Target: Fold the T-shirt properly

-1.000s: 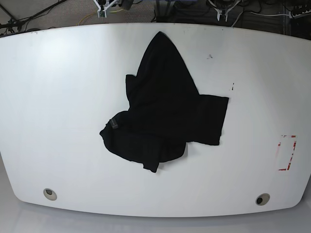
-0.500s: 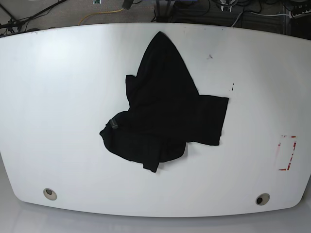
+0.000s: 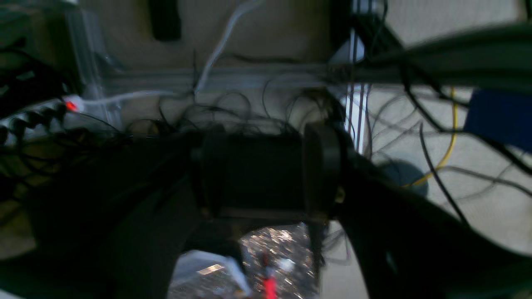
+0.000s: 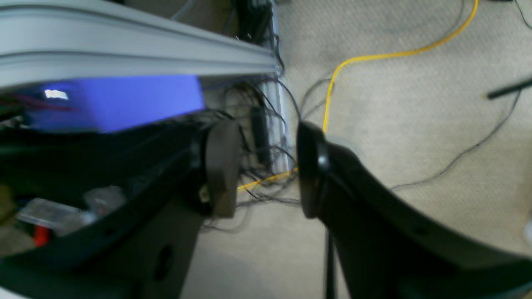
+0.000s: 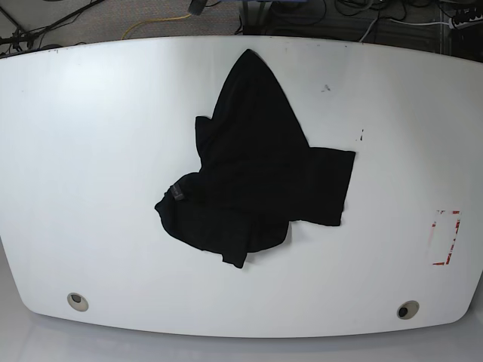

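The T-shirt [image 5: 256, 173] is a black crumpled heap in the middle of the white table [image 5: 90, 151]. One part points to the far edge and one flap lies out to the right. No print shows, only a small label [image 5: 178, 191] at its left. Neither gripper shows in the base view. My left gripper [image 3: 262, 174] is blurred, its jaws apart, over a tangle of cables off the table. My right gripper [image 4: 266, 166] is open and empty above the carpet floor. The shirt shows in neither wrist view.
A red marking [image 5: 445, 237] is on the table's right side. Two round holes [image 5: 76, 300] [image 5: 407, 310] sit near the front edge. Beyond the far edge are cables, a yellow cable [image 4: 374, 56] and an aluminium rail [image 4: 124, 54].
The white arm parts seen at the top edge of the base view have drawn back out of view. The T-shirt has not moved.
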`<state>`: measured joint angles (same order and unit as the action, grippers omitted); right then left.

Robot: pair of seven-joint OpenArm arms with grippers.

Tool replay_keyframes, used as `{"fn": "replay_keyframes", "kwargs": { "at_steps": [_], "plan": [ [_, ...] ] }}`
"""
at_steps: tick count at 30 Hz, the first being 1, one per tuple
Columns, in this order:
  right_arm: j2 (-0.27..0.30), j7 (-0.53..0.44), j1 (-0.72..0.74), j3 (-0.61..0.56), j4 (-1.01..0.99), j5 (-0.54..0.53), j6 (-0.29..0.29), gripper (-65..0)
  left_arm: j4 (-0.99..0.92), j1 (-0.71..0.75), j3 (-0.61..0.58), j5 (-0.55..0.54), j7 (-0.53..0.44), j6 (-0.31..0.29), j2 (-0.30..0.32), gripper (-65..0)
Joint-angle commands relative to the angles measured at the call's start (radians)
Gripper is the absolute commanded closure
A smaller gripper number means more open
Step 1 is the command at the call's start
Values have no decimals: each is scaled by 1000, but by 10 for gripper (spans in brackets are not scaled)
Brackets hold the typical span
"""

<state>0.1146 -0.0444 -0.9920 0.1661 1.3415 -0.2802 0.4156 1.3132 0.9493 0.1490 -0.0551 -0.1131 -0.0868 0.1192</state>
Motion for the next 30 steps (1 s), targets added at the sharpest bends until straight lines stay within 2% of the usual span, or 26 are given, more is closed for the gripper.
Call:
{"fn": "replay_keyframes", "kwargs": {
  "at_steps": [1,7,12,19,25,28,30],
  "plan": [
    [6,-7,-71,3,91,-37,6,-217,87,60,4,-45,-13,0,27,-269],
    [6,-7,-192,5,284,-69,4,-217,254,176,5,-147,-13,0,83,-269],
    [4,-7,-264,31,421,-67,4,-217,378,256,10,-168,-13,0,95,-269],
    [4,-7,-281,71,577,-67,4,-217,535,316,48,-168,-12,2,87,-271],
    [6,-7,-227,103,656,-67,4,-219,592,311,42,-168,-9,2,87,-281],
    [6,-7,-178,109,669,-67,4,-222,618,291,22,-170,-9,2,87,-356],
    [6,-7,-144,109,669,-67,4,-222,622,273,11,-170,-7,2,87,-438]
  ]
}}
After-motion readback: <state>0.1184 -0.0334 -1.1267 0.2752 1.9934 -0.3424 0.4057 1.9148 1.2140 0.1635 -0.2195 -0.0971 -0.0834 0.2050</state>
